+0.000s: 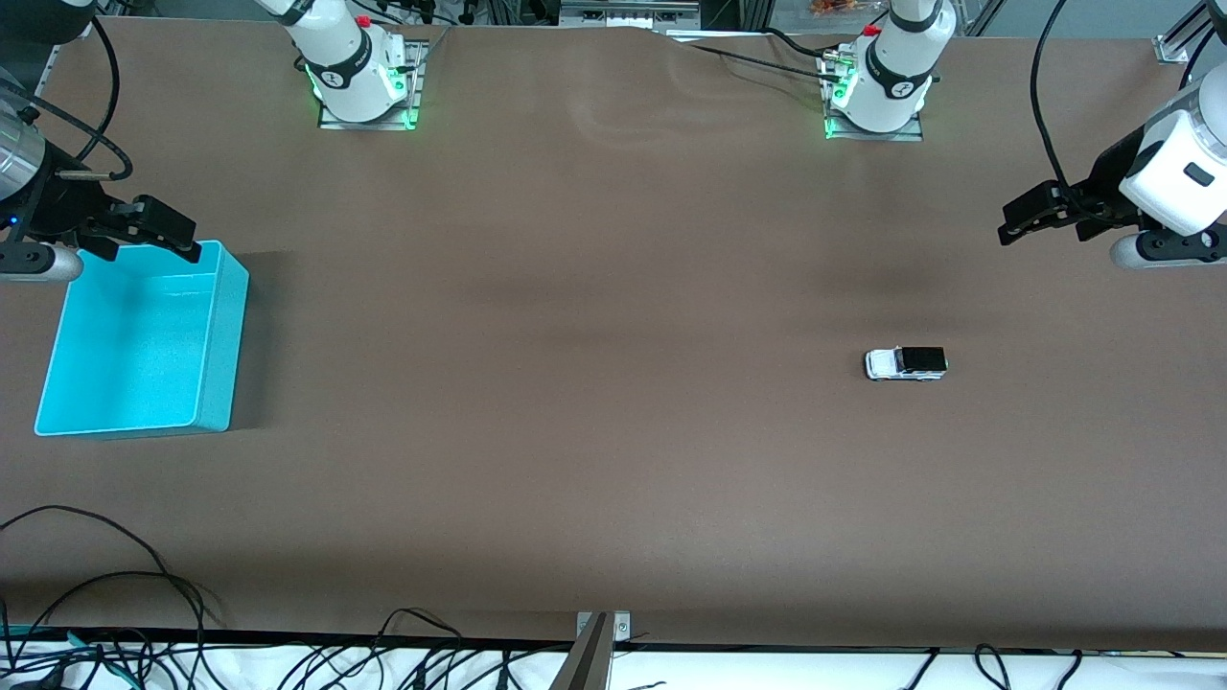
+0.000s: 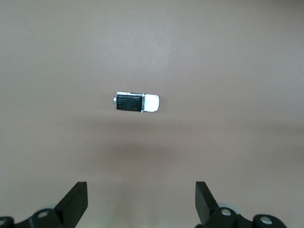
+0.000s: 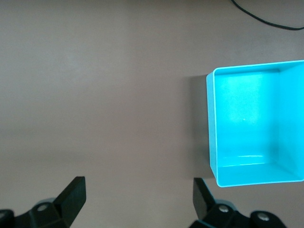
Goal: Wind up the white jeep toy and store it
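The white jeep toy [image 1: 906, 363], small with a black roof, stands on the brown table toward the left arm's end; it also shows in the left wrist view [image 2: 137, 102]. My left gripper [image 1: 1018, 217] is open and empty, raised over the table near that end's edge; its jaws [image 2: 141, 204] stand wide apart short of the toy. The cyan bin [image 1: 144, 345] sits empty at the right arm's end and shows in the right wrist view [image 3: 256, 123]. My right gripper [image 1: 163, 230] is open and empty over the bin's rim; its jaws [image 3: 138, 202] stand wide over bare table.
Loose black cables [image 1: 115, 594] lie along the table's edge nearest the camera. A metal bracket [image 1: 594, 652] sticks up at the middle of that edge. The two arm bases [image 1: 359, 72] stand along the edge farthest from the camera.
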Robot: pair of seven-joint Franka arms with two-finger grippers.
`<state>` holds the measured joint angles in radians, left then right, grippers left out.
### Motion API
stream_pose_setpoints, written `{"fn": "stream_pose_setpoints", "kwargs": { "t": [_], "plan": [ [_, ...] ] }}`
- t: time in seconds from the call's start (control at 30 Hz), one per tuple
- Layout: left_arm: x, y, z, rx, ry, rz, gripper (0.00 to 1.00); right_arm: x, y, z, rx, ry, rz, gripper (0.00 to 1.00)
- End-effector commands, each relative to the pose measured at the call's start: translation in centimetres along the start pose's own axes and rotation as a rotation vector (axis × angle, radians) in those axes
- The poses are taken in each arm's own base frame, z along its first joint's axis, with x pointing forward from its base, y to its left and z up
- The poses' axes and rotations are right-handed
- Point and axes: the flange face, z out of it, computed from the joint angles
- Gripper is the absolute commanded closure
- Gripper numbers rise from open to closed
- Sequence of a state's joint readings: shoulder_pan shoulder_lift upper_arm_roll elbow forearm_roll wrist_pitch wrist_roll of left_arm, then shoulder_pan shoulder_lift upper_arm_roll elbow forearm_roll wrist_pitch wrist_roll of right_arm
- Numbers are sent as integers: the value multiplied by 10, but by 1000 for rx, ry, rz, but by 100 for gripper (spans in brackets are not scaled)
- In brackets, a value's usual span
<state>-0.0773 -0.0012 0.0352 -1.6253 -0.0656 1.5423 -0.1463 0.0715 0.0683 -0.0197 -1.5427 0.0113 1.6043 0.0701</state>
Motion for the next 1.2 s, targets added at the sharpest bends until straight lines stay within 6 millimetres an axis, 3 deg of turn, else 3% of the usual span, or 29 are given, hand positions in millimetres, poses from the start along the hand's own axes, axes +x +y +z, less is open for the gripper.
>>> {"fn": "stream_pose_setpoints", "kwargs": {
  "t": [0.0,0.63,0.67,1.17],
  "plan": [
    [4,-1,-6,-2,-4,0,0,2,-2,-6,11,-5,-8,0],
    [3,-2,-6,18,0,2,0,2,1,-6,13,-5,-5,0],
    [2,6,-7,69,9,33,0,2,0,-6,14,-5,-8,0],
    [-1,6,-12,72,15,117,0,2,0,-6,16,-3,-6,0]
  ]
}}
